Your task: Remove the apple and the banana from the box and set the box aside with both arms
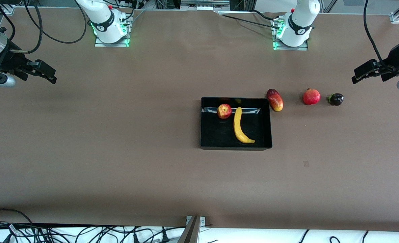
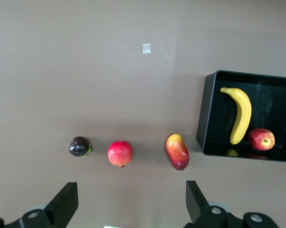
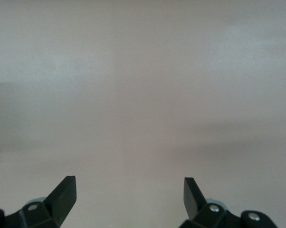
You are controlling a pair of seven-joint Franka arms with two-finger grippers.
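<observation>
Brown table [image 1: 118, 141]: one tray [image 1: 206, 141], five fruits.
One apple [image 1: 224, 111], one banana [image 1: 240, 126] inside; left gripper [image 2: 128, 209], right gripper [image 3: 128, 202] spread, empty.

A robotics lab bench is shown: two white arms [image 1: 101, 20] are bolted by green-lit base plates to a brown-covered table [image 1: 118, 152], aluminium framing [image 1: 204, 4] is seen along the base edge, and loose black cables [image 1: 84, 233] are strewn along the edge nearest the front camera.
</observation>
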